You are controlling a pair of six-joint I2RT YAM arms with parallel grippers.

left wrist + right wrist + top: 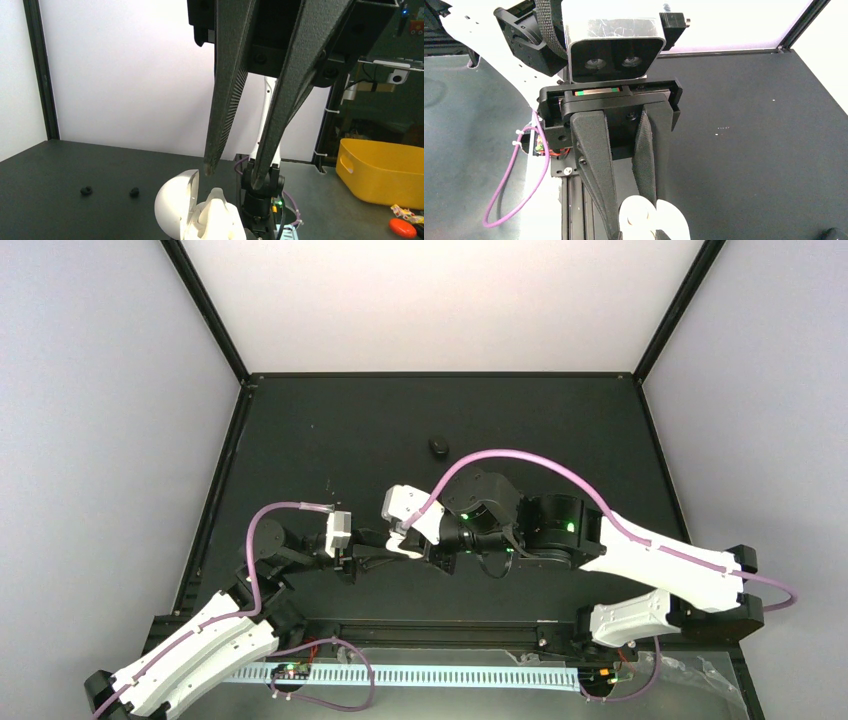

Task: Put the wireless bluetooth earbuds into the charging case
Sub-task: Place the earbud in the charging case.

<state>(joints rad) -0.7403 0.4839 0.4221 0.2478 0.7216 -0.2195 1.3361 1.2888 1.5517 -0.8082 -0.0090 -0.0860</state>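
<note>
The white charging case [177, 205] is held open above the table, its lid swung to the left in the left wrist view. My left gripper [636, 217] faces the right wrist camera, shut on the lower half of the case [674, 222]. One white earbud [217, 200] sits in the case body with its top poking up. My right gripper [233, 177] comes down from above, its fingertips slightly apart just over the bud with nothing between them. In the top view the left gripper [385, 550] and the right gripper [425, 538] meet at the case [405, 547].
A small black oval item [438, 447] lies toward the back of the table. Two small black bits [86, 190] lie on the mat to the left of the case. A yellow bin [385, 170] and an orange object [402, 227] sit beyond the table's right side.
</note>
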